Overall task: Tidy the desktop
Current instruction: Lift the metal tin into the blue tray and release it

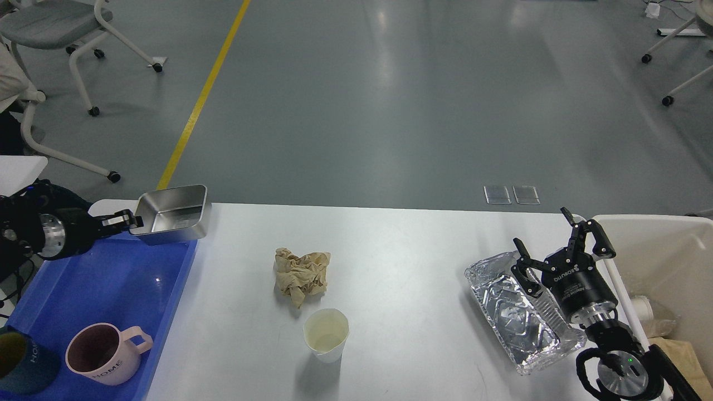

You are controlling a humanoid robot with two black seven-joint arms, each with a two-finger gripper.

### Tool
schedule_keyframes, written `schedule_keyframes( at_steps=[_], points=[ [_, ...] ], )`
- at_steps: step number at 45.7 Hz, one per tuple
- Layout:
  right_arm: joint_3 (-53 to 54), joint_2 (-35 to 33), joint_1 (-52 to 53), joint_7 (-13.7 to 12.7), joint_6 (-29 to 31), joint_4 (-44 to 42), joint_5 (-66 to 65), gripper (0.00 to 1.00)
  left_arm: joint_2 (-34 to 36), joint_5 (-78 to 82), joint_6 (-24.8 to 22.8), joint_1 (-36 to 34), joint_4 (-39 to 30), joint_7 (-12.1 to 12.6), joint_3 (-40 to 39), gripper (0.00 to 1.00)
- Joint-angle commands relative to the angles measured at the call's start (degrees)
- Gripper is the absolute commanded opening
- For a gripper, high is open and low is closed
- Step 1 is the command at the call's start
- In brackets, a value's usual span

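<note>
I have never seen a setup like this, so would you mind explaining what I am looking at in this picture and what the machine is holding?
This single picture is taken from the robot's own head, looking down at a large white desktop. The two black arms are its own. The left end effector pinches the rim of a shiny rectangular steel tin, held above the far corner of a blue plastic tray that holds a pink mug and a dark teal cup. The right end effector is open and empty, above a crinkled silver foil tray. Also on the desktop lie a crumpled brown paper ball and a white paper cup. A cream plastic bin stands to the right.
</note>
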Motion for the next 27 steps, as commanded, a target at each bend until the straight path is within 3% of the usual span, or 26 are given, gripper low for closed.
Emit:
schedule_keyframes(
  at_steps=[1,13,27],
  points=[
    [-0.03,-0.06,0.12,0.0,0.0,0.0,0.0,1.0,6.76,0.05,-0.07,0.34,-3.65,-0.44,2.05,0.0],
    [-0.12,-0.41,0.03,0.0,0.0,-0.09,0.0,1.0,13.98,0.14,0.02,2.36,-6.21,-2.29,5.39,0.01],
    [-0.12,-0.5,-0.14,0.0,0.09,-0.17,0.0,1.0,12.14,-0.39,4.59,8.42,-5.33,-2.11,5.39,0.02]
  ],
)
